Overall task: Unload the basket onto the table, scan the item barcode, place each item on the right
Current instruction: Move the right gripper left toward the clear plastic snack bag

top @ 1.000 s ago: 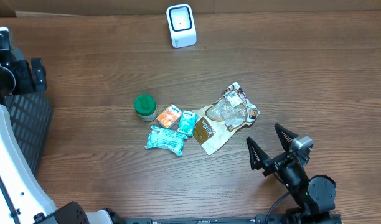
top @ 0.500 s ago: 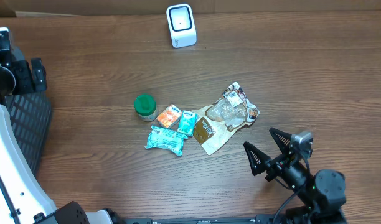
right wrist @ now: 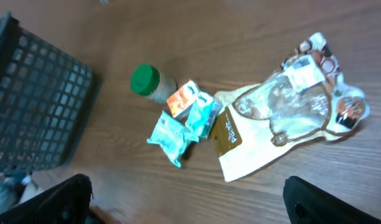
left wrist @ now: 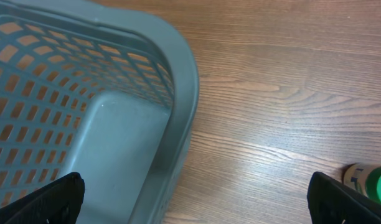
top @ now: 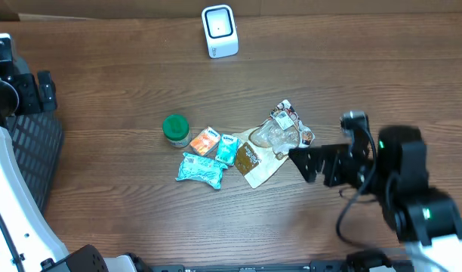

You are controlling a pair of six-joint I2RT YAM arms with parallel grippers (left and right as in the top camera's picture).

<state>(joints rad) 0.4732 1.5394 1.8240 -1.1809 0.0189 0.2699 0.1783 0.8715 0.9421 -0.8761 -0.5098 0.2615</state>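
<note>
Right pincer [top: 309, 165] is hanging spread wide; the clear bag [top: 280, 136] is probably going floppy and slippery, so I'm eyeing an edge.

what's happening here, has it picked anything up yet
Nothing is held yet. The right gripper hovers open next to the clear snack bag, at the right end of a small pile of packets and a green-lidded jar. The left gripper hangs open over the grey basket on the left. The white scanner stands at the far edge, apart from the pile.
</note>
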